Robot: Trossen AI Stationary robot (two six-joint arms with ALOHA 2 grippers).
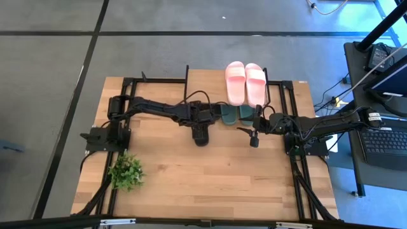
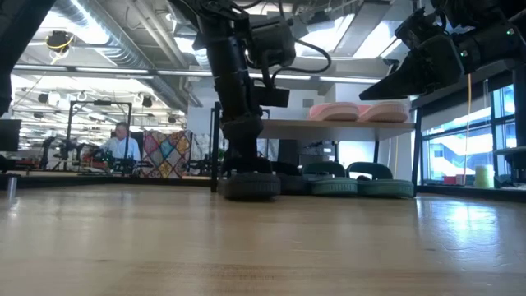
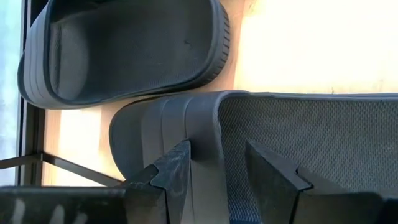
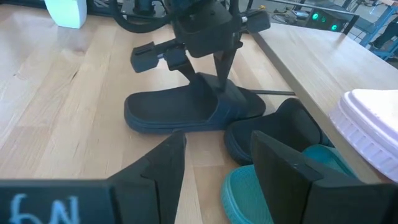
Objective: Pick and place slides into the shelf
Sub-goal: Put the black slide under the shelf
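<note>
The pale pink foam slides (image 1: 245, 82) already lie on the light wooden top board of the small black-framed shelf (image 1: 206, 79), and the dark green foam slides (image 2: 360, 182) sit side by side on the counter (image 1: 210, 178) beneath it. One black foam slide (image 4: 273, 134) rests beside the green ones. The left gripper (image 3: 214, 171) straddles the strap of the second black slide (image 4: 186, 112), low on the counter just before the shelf. The right gripper (image 4: 214, 165) hovers nearby, open and empty. Judged from this, only that last slide remains.

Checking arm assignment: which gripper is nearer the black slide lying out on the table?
Left. The left gripper straddles the black slide's strap; the right gripper hovers apart, beside it.
</note>
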